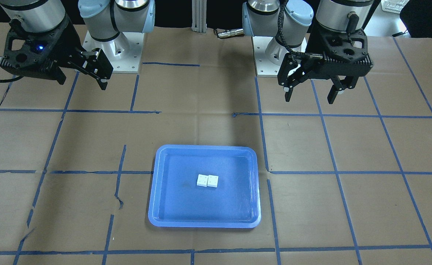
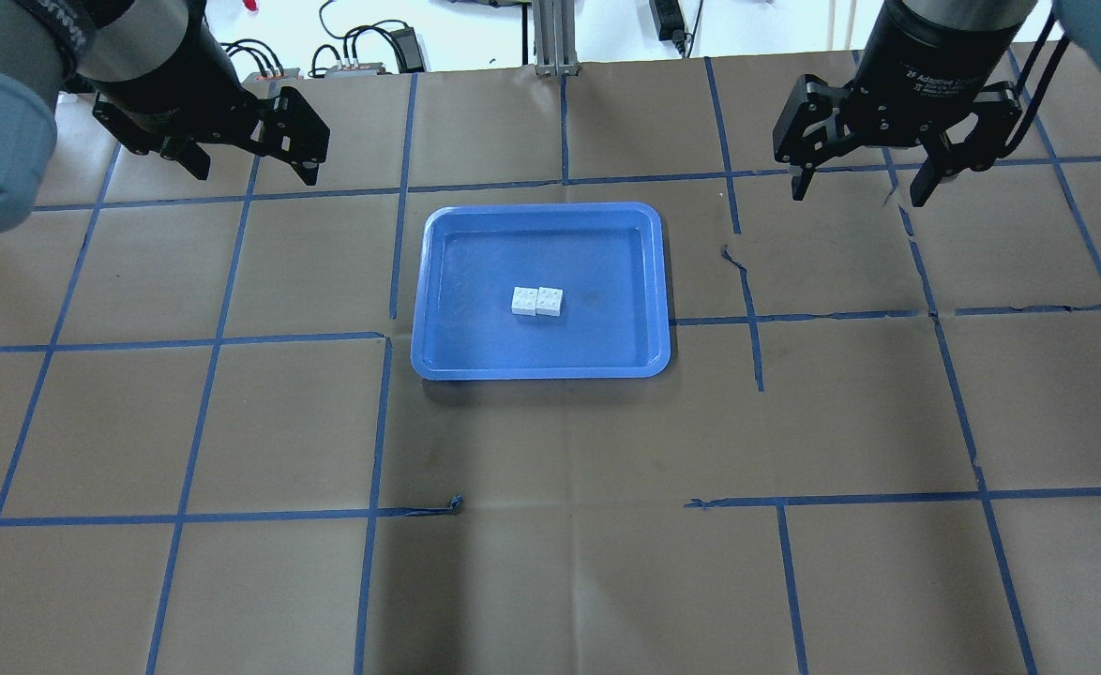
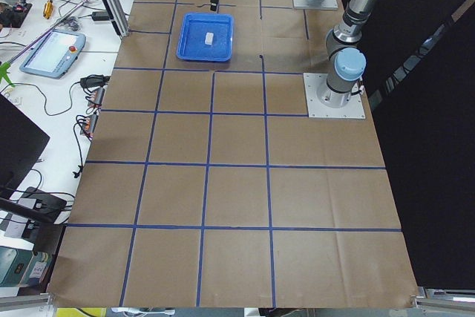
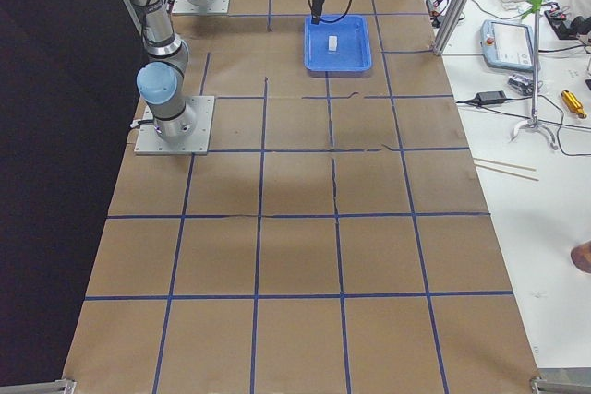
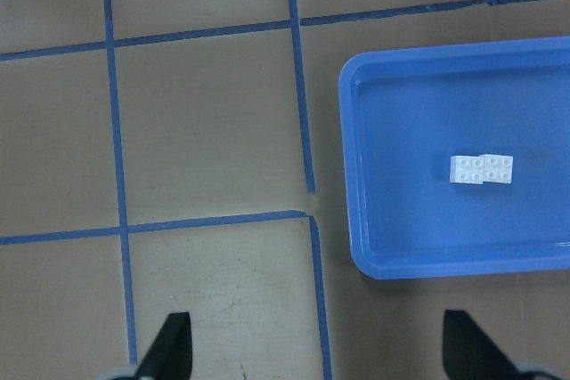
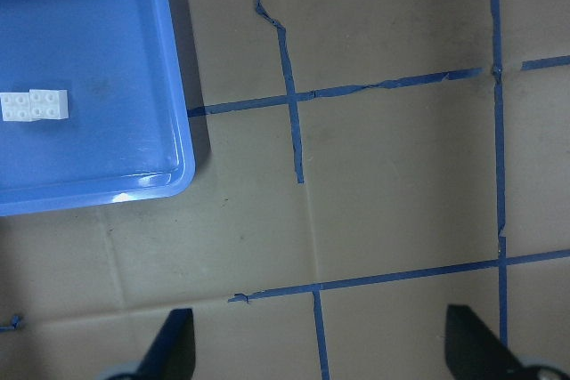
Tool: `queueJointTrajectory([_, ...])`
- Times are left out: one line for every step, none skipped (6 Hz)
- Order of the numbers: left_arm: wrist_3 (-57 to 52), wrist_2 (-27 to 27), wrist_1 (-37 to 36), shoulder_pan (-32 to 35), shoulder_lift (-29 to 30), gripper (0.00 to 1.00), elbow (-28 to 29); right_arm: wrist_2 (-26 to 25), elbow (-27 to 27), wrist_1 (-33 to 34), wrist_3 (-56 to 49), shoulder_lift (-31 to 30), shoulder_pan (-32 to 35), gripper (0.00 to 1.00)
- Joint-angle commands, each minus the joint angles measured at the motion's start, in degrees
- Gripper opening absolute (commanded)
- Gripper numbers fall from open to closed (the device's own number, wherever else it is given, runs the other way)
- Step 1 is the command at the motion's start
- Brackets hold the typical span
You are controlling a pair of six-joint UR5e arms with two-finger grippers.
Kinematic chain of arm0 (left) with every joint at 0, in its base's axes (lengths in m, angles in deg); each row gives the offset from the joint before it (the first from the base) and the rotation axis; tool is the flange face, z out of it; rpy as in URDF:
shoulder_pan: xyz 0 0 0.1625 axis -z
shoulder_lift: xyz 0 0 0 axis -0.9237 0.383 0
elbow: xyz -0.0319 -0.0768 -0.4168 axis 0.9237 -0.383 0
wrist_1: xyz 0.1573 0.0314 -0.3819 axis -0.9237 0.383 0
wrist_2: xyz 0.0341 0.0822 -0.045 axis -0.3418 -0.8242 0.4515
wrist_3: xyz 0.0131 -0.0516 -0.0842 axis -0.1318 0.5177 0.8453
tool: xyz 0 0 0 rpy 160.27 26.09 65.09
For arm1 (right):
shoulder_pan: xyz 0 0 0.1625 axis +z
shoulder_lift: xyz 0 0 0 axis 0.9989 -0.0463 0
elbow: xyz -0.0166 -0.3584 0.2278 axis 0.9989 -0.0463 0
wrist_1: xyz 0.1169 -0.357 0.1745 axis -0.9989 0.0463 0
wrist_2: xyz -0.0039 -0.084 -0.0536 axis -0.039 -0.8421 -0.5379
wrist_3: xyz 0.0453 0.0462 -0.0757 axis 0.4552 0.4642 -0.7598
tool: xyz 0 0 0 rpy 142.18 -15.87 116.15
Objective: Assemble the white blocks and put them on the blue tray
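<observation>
Here, square studded white blocks [image 2: 538, 301] touching, inside glossy round-cornered blue tray [image 2: 485, 272]

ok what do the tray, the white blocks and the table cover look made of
Blue tray: likely moulded plastic, smooth, slightly glossy; its rim catches light. White blocks: likely hard plastic, matte, crisp moulded studs. Table cover: seemingly brown paper, matte; creases and tears show.

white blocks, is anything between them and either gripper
Nothing visible does. The blocks lie side by side in the middle of the tray. The left gripper and right gripper hang open, raised, off to either side of it. Only the tray's low rim lies between.
</observation>
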Motion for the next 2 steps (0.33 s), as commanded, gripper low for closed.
queueJointTrajectory([0.0, 0.0, -0.1, 0.0, 0.0, 0.99, 0.0, 0.1, 0.2, 0.2, 0.1, -0.2, 0.3, 1.00])
queueJointTrajectory([0.0, 0.0, -0.1, 0.0, 0.0, 0.99, 0.0, 0.1, 0.4, 0.2, 0.1, -0.3, 0.3, 1.00])
